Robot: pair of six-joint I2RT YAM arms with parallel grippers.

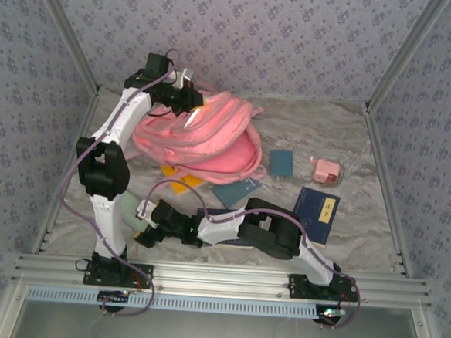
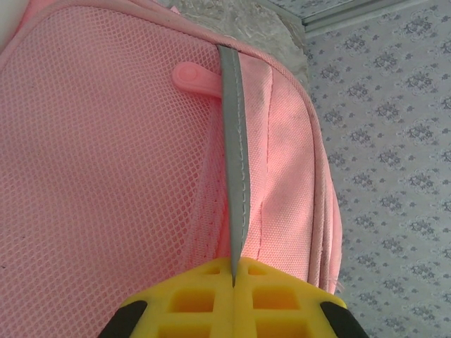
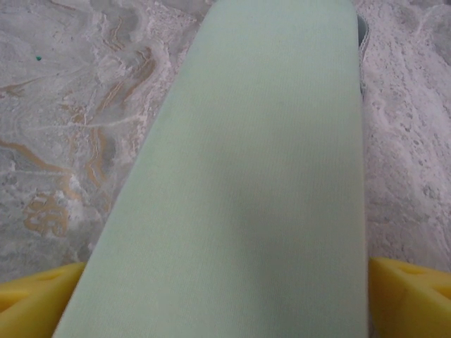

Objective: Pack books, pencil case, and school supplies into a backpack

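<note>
Pickup of pale mint-green oblong pencil case [image 3: 254,176], lying near left on desk [image 3: 70,105]: right fingers [image 3: 409,289] straddling it, open. Left fingers [image 2: 204,303] pinching grey trim strip [image 2: 236,176] on large pink fabric backpack [image 1: 212,137], far left. Next, probably: closing, lifting, carrying to backpack.

1. Table top [image 1: 367,140]: marbled beige-grey, bare patch at 2 o'clock in top view.
2. Walls [image 1: 243,31]: grey-blue small floral wallpaper at 9, 12 and 3 o'clock.
3. Aluminium posts [image 1: 404,51]: slanting in the corners at 11 and 1 o'clock.
4. Aluminium rail [image 1: 225,278]: crosswise at 6 o'clock.
5. Slotted strip [image 1: 224,304]: just below the rail.
</note>
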